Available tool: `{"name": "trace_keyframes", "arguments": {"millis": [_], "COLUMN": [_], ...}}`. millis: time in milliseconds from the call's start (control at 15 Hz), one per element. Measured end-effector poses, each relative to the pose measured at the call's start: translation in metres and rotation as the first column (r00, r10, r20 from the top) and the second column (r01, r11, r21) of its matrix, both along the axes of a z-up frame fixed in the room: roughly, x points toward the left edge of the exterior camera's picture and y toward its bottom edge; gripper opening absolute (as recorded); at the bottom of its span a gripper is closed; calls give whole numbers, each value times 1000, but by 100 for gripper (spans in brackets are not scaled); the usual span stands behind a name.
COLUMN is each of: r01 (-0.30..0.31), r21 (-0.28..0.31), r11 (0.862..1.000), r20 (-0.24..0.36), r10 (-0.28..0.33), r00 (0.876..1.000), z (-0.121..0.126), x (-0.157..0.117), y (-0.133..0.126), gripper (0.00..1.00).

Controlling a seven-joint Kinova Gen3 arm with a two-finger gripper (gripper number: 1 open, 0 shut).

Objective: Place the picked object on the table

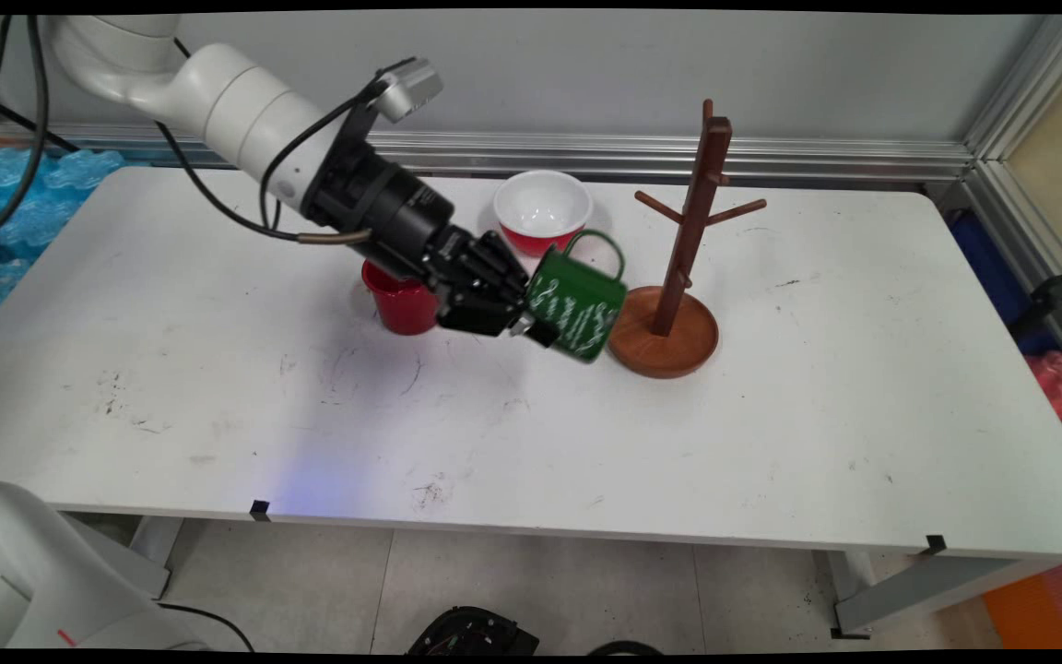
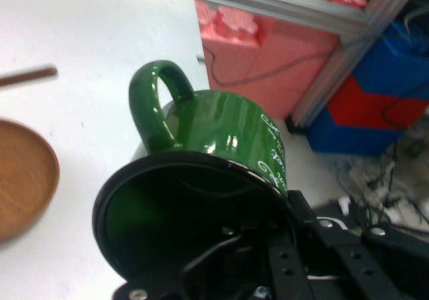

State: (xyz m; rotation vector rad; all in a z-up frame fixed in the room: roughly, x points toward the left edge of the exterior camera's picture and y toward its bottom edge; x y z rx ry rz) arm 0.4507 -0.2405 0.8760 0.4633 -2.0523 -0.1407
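At frame centre the gripper [image 1: 540, 327] pinches the tilted green mug [image 1: 579, 309] by its rim, beside the wooden mug tree [image 1: 678, 267].

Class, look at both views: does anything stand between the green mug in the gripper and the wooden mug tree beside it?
Nothing visible does. The gripper is shut on the green mug, which hangs tilted just left of the mug tree. The red cup and the white-and-red bowl lie off to the side and behind.
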Motion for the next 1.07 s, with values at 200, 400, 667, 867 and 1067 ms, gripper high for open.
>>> {"name": "trace_keyframes", "arguments": {"millis": [200, 400, 667, 867, 1067], "r01": [49, 103, 159, 186, 204], "r21": [8, 21, 53, 73, 86], "r11": [999, 994, 986, 980, 975], "r20": [48, 106, 179, 223, 265], "r10": [-49, -105, -166, -197, -220], "r00": [998, 989, 970, 955, 939], "z": [-4, -8, -13, -17, -21], "x": [11, 21, 33, 40, 44], "y": [6, 11, 17, 20, 19], "gripper": [0, 0, 0, 0, 0]}}
